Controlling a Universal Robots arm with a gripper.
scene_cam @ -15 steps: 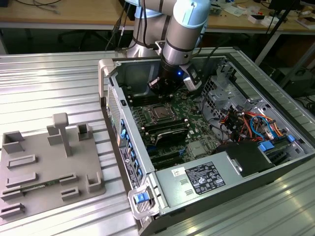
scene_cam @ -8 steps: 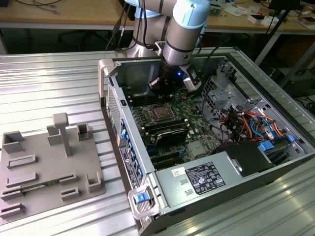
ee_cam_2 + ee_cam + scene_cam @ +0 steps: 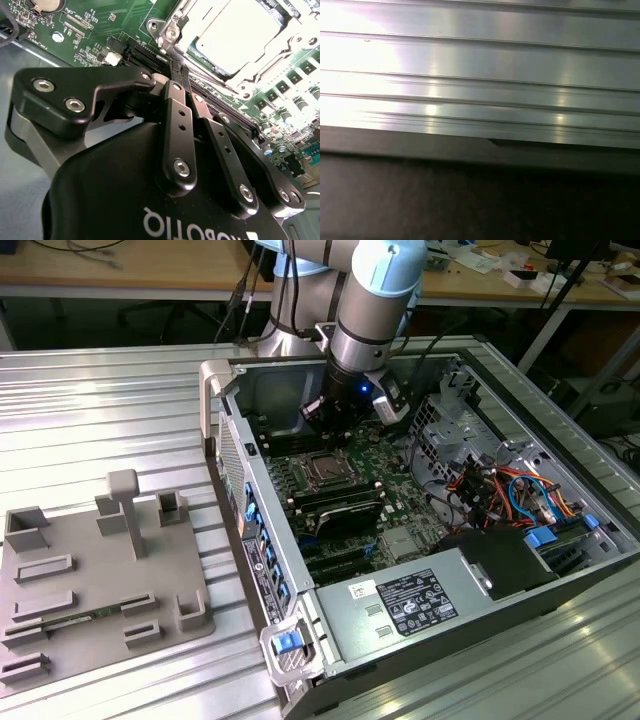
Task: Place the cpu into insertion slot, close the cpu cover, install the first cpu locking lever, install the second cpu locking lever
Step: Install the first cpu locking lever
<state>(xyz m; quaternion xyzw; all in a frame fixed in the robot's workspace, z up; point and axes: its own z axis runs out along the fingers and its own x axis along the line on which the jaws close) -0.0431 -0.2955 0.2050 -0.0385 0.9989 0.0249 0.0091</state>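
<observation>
One black two-fingered gripper [image 3: 175, 75], jaws pressed together and empty, hangs beside the silver-topped square cpu [image 3: 240, 32] upper right (cover apparently down); a drifting fingertip could scrape the green circuit board [image 3: 95, 30].

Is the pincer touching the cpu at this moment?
Apart. In the second wrist view the closed pincer tips sit beside the socket, with the frame's edge between them and the cpu.

The black fingers [image 3: 176, 80] meet at their tips just beside the cpu [image 3: 240, 32], which sits under the cpu cover [image 3: 172, 32].
</observation>
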